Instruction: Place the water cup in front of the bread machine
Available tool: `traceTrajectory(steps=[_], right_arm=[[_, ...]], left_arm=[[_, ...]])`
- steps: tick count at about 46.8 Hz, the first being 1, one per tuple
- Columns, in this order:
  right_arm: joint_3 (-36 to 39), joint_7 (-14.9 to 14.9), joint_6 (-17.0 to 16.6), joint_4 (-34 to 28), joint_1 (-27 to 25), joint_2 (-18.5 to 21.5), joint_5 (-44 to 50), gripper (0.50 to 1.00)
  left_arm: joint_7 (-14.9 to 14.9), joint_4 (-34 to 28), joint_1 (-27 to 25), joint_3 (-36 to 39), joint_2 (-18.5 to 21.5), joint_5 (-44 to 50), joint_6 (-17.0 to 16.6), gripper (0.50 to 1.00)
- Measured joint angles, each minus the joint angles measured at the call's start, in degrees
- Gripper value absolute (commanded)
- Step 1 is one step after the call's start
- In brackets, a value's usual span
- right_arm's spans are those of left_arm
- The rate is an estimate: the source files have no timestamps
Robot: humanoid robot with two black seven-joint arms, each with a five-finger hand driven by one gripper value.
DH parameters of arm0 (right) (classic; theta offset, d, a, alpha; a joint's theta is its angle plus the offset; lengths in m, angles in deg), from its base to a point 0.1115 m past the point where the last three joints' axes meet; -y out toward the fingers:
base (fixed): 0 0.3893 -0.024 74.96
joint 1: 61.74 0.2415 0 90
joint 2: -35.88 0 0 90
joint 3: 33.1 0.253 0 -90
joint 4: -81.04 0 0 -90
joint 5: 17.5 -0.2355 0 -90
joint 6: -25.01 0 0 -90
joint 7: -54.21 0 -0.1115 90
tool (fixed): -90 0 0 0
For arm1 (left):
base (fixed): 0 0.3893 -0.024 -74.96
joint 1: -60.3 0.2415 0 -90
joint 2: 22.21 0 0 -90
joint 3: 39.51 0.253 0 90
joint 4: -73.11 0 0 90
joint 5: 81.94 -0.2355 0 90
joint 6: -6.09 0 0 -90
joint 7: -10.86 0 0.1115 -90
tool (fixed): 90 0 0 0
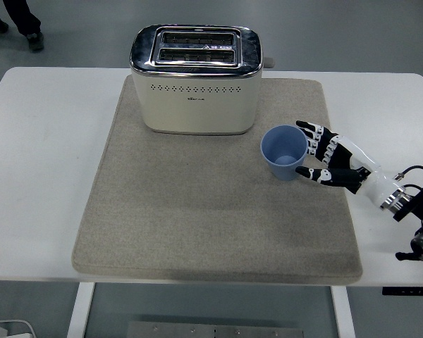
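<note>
Right robot hand (326,158), still open, reaches small blue plastic cup (285,152), upright on grey felt mat (197,225) covering white bench (35,141), right-front of cream-and-chrome toaster (196,79). Step: grasp cup. Next: carry cup leftward, centre before toaster.

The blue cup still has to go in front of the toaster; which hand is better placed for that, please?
Right: the right hand is at the blue cup, fingers open at its side. The left arm isn't visible.

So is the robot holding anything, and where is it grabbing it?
Not yet. The right hand is open at the side of the blue cup, fingers behind it and thumb in front. The cup stands upright on the mat.
</note>
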Motion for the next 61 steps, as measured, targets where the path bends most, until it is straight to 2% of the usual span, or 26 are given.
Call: traceTrajectory(steps=[48, 51, 54, 57, 61], right_arm=[[-0.2, 0.1, -0.2, -7.9, 1.8, 8.2, -0.1, 0.917], [-0.2, 0.1, -0.2, -8.2, 1.8, 8.7, -0.1, 0.899], [-0.2, 0.2, -0.1, -8.5, 1.9, 8.9, -0.1, 0.813], [-0.1, 0.2, -0.1, -8.6, 1.9, 8.9, -0.1, 0.774], [-0.1, 0.2, -0.1, -8.6, 1.9, 8.9, -0.2, 0.676]], left_arm=[[0.0, -0.1, 0.3, 0.0, 0.0, 0.0, 0.1, 1.000], [0.0, -0.1, 0.3, 0.0, 0.0, 0.0, 0.1, 1.000], [0.0, -0.1, 0.3, 0.0, 0.0, 0.0, 0.1, 1.000], [0.0, -0.1, 0.3, 0.0, 0.0, 0.0, 0.1, 1.000], [0.0, -0.1, 0.3, 0.0, 0.0, 0.0, 0.1, 1.000]])
